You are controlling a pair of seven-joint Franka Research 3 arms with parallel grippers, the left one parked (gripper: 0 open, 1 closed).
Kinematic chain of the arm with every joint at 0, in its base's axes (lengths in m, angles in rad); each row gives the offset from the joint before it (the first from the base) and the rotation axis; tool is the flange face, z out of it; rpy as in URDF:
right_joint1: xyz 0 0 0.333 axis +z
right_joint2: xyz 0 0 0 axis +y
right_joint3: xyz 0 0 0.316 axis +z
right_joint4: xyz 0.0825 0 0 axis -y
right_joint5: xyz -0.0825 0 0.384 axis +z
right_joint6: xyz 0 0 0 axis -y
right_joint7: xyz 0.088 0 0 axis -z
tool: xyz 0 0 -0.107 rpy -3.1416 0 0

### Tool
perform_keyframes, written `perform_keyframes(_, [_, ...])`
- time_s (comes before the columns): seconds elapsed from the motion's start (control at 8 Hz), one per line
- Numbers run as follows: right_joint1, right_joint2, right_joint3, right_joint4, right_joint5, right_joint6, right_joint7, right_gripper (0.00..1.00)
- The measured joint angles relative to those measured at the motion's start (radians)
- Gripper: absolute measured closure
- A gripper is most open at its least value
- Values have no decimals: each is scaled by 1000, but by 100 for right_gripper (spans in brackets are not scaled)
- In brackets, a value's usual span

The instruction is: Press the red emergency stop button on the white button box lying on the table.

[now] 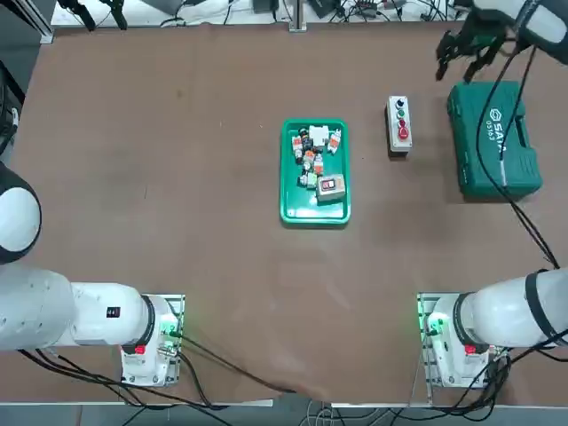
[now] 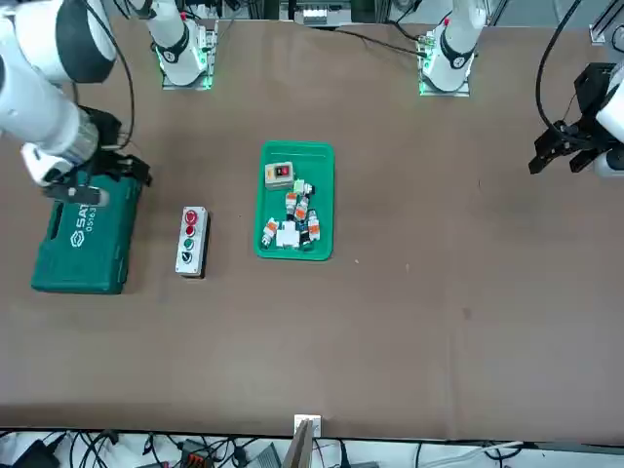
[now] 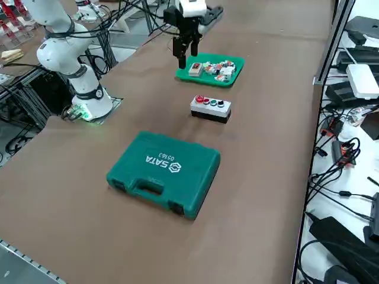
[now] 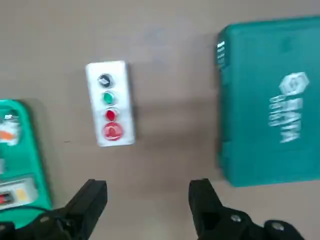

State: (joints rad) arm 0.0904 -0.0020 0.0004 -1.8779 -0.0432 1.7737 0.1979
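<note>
The white button box point(image 1: 399, 125) lies flat on the table point(image 1: 177, 195), right of the green tray. Its red emergency stop button point(image 1: 403, 134) is at the end of the row nearest the robot. The box point(image 2: 191, 241) and button point(image 2: 191, 216) also show in the front view, and the box point(image 3: 210, 109) and button point(image 3: 199, 99) in the right side view. My right gripper point(image 1: 466, 49) hangs high over the table, well clear of the box. In the wrist view it point(image 4: 147, 200) is open and empty, with the box point(image 4: 110, 104) and red button point(image 4: 112, 131) far below.
A green SATA case point(image 1: 493, 138) lies shut just right of the box. A green tray point(image 1: 315, 171) holding several small parts sits left of it. Cables run along the table's far edge.
</note>
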Motion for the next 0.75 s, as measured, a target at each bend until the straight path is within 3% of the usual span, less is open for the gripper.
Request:
perform_keyframes(0.38, [-23, 21, -7, 194, -40, -154, -17, 0])
perform_keyframes(0.75, [-43, 35, -10, 303, -40, -198, -28, 0])
